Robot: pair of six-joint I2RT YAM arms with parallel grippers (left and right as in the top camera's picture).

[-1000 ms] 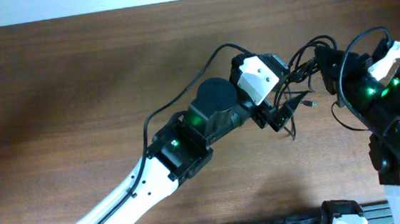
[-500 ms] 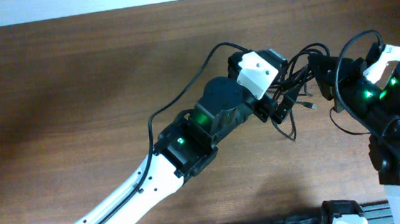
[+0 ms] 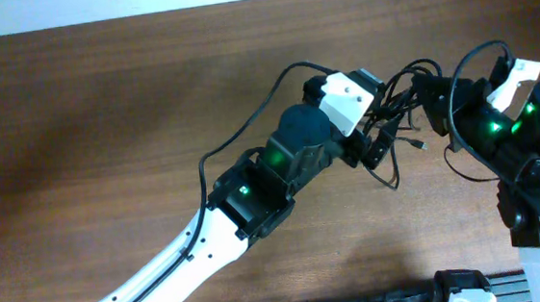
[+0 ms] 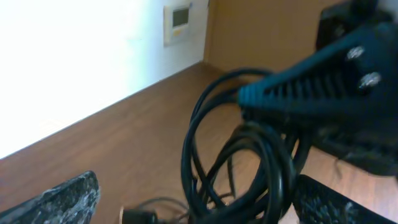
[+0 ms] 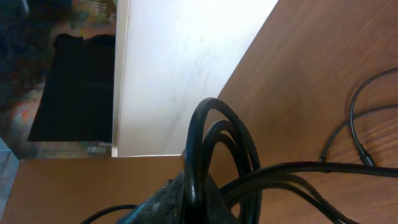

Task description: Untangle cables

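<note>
At two o'clock on the table (image 3: 103, 116), seen from overhead, the right gripper (image 3: 426, 95) is clenched on the cables (image 3: 394, 110), whose black loops bunch out from its tips. The left gripper (image 3: 374, 148), just at the bundle's eight o'clock, is released, and its wrist view shows the loops between its spread fingers (image 4: 68, 199). One strand trails toward six o'clock. A small plug (image 3: 422, 144) lies at the bundle's four o'clock.
</note>
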